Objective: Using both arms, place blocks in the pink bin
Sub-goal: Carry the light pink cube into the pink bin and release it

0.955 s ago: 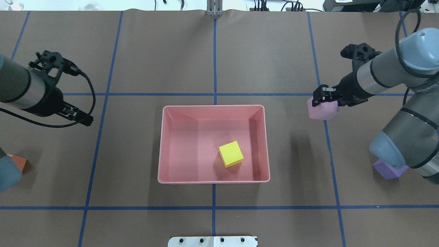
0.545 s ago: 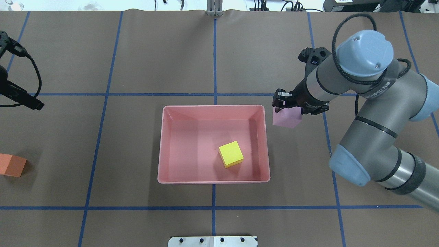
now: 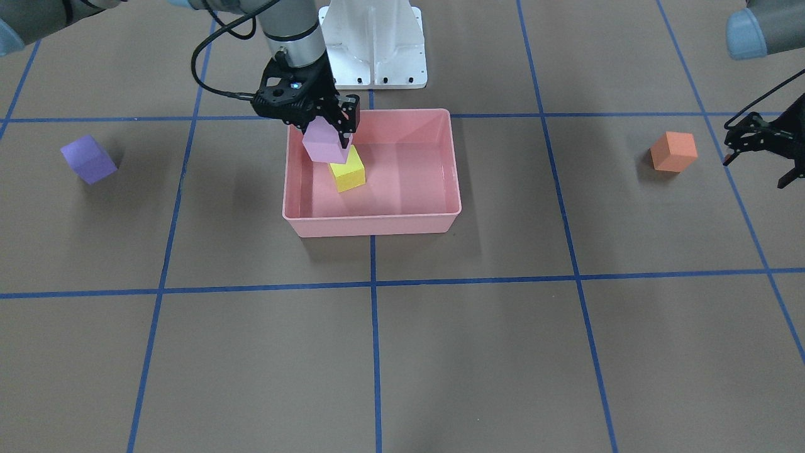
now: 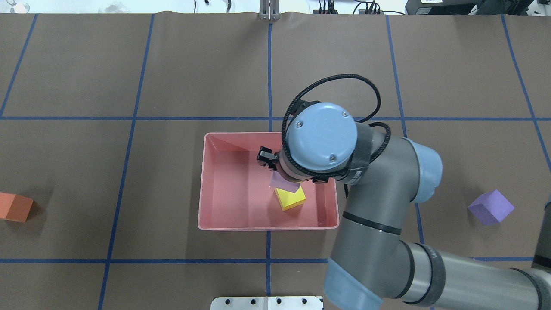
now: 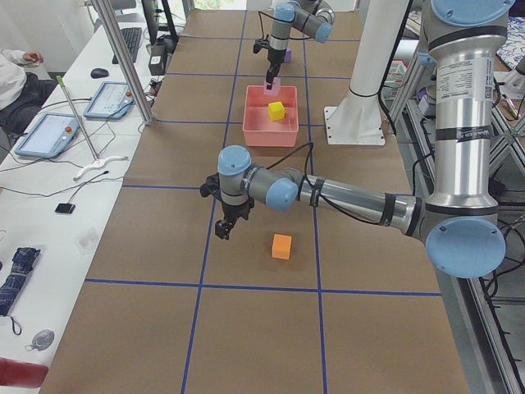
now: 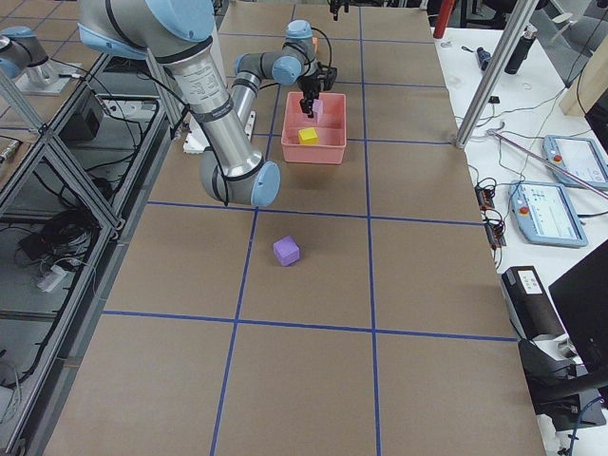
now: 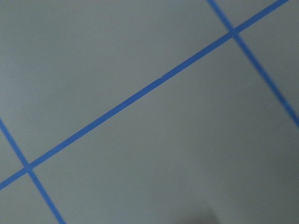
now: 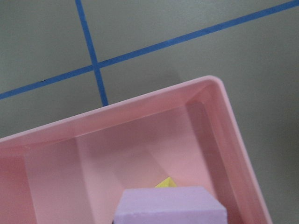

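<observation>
My right gripper [image 3: 328,129] is shut on the light pink cube [image 3: 325,143] and holds it inside the outline of the pink bin [image 3: 371,218], just above the yellow cube [image 3: 348,170] on the bin floor. In the overhead view the right wrist hides most of the pink cube [image 4: 284,184] over the yellow cube [image 4: 292,199]. The right wrist view shows the pink cube [image 8: 170,206] over the bin's corner [image 8: 212,86]. The orange cube [image 3: 673,151] sits on the table. My left gripper [image 3: 755,171] hangs open and empty beside it. The purple cube [image 3: 88,159] lies alone on the robot's right side.
The white pedestal base [image 3: 374,44] stands behind the bin. Blue tape lines [image 4: 269,260] grid the brown table. A white metal plate [image 4: 267,302] sits at the near table edge. Desks with tablets [image 5: 53,131] line the far side.
My right arm has swung left with the light pink cube, from beside the bin's right wall to over the bin. My left arm has moved left, out of the overhead view.
</observation>
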You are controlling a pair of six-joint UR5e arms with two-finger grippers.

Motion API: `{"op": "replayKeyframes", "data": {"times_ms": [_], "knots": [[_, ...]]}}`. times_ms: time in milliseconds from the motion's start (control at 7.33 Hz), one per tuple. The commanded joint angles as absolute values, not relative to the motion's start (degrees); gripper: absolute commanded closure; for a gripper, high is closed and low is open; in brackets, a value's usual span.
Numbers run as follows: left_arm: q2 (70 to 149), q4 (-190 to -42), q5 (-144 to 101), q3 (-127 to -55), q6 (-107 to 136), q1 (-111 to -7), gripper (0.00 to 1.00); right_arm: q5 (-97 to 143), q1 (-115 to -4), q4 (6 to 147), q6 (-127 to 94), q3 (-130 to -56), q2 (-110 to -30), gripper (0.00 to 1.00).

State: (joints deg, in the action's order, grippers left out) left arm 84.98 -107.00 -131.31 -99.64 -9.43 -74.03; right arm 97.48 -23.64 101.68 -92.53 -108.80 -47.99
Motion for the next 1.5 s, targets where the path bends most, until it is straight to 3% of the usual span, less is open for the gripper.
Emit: {"op": "replayKeyframes", "data": {"times_ms": [0, 409, 818, 1364], "knots": [[83.85, -111.80, -133.24, -95.45, -10.11, -75.32, 0.00, 94.31, -21.01, 104.23, -97.11, -103.63, -40.98, 0.01], [83.32, -113.89, -133.16, -97.80, 3.34, -75.15, 0.00, 95.09, -22.40, 105.02, -94.59, -106.24, -43.14, 0.01], [75.97, -128.54, -133.24, -98.26, 18.34, -74.01, 0.00, 103.15, -31.43, 106.35, -80.73, -115.21, -52.71, 0.01], [70.85, -139.21, -125.95, -98.17, 35.15, -60.47, 0.00, 109.84, -40.93, 105.91, -65.51, -119.88, -60.72, 0.01]]}}
